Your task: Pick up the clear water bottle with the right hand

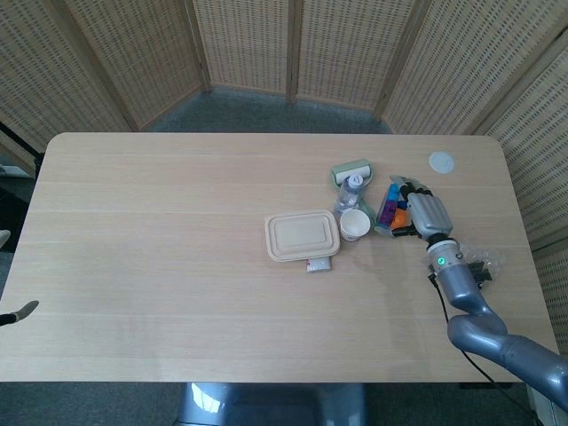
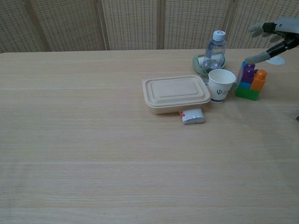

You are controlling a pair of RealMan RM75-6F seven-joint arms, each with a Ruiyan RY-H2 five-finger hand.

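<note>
The clear water bottle [image 2: 214, 50] with a white cap stands upright at the back of the table, seen from above as bottle [image 1: 351, 193]. My right hand [image 1: 419, 209] hovers over the coloured block stack, to the right of the bottle and apart from it. In the chest view this hand [image 2: 273, 35] hangs in the air at the upper right with its fingers spread and nothing in them. Only a sliver of the left hand [image 1: 16, 315] shows at the far left edge; its state is unclear.
A white paper cup [image 2: 221, 85] stands just in front of the bottle. A beige lidded box [image 2: 175, 93] and a small wrapped packet [image 2: 192, 115] lie left of it. The block stack [image 2: 251, 80], a green roller [image 1: 351, 170], a white disc [image 1: 441, 161] and crumpled plastic [image 1: 484, 263] surround the area.
</note>
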